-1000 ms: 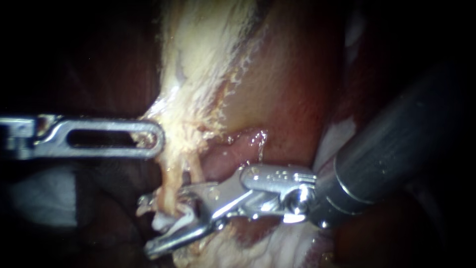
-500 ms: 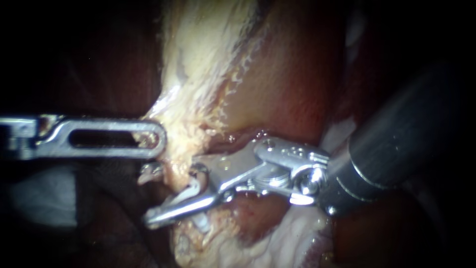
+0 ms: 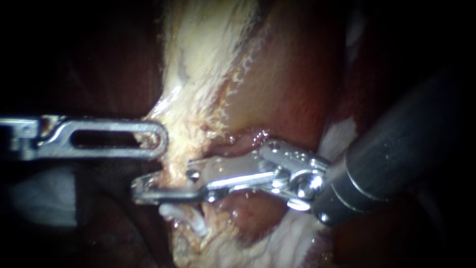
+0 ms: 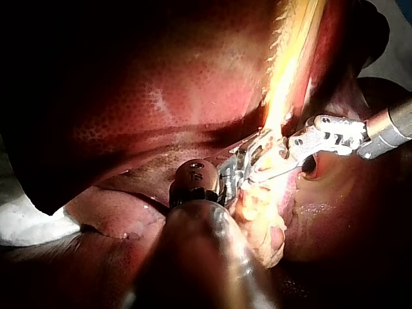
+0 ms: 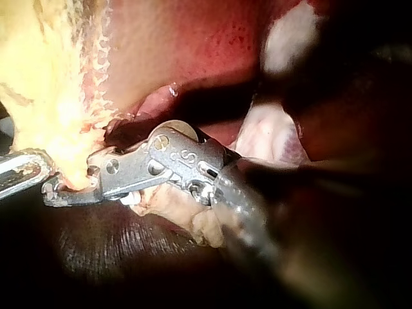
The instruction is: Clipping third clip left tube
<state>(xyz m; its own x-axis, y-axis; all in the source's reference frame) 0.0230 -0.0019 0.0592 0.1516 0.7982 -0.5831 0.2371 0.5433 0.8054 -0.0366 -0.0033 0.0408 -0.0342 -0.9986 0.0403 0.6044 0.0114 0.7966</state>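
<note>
A pale yellow tube (image 3: 179,160) runs down from the fatty tissue (image 3: 198,64) at the middle of the endoscope view. My right instrument (image 3: 141,191) reaches across it from the right, its two jaws lying almost together with the tube between them. Two white clips (image 3: 171,212) show on the tube just below those jaws. My left instrument (image 3: 159,140), with a slotted jaw, holds the edge of the pale tissue just above. In the right wrist view my right instrument (image 5: 55,193) is clamped over the yellow strand (image 5: 71,167). The left wrist view shows my left instrument (image 4: 248,164) buried in the same tissue.
Red-brown liver (image 3: 297,84) fills the view behind and right of the tube. White gauze (image 3: 339,136) shows beside the right shaft, and more gauze (image 3: 39,198) lies at the lower left. The surroundings are dark.
My right instrument's jaws, wide open around the tube a second ago, have moved up the tube and closed on it. The white clips now lie below them. My left instrument has held still.
</note>
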